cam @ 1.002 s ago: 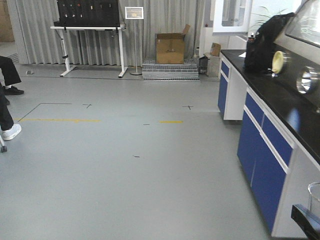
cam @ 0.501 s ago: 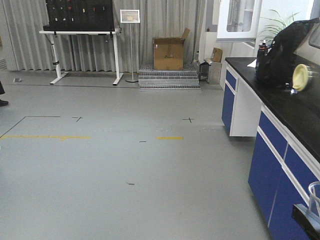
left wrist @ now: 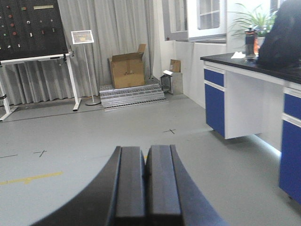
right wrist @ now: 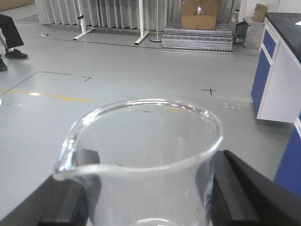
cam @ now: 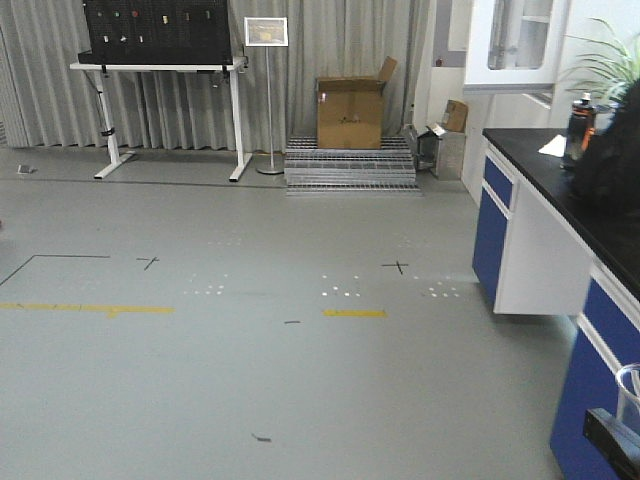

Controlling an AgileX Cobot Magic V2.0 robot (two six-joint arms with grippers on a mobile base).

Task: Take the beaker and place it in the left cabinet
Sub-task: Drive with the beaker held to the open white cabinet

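Observation:
The beaker [right wrist: 146, 155] is clear glass with a pour spout at the left of its rim. It fills the right wrist view, upright between the two black fingers [right wrist: 237, 188] of my right gripper [right wrist: 149, 193], which is shut on it. In the front view the beaker [cam: 630, 392] shows at the bottom right edge, above the right gripper [cam: 612, 440]. My left gripper [left wrist: 146, 174] is shut and empty, with its pads pressed together, held over the grey floor. The left cabinet is in view at the upper right.
A blue-doored counter [cam: 600, 330] with a black top runs along the right, carrying a black bag [cam: 615, 150] and a bottle [cam: 578, 115]. Far ahead are a cardboard box [cam: 350, 112] on metal steps, a sign stand [cam: 266, 32] and a white table [cam: 160, 68]. A person's legs [right wrist: 9, 33] are at the left.
The whole view has shifted: the counter has slid off to the right, and the box has shifted right and lower. The beaker stays in my right gripper.

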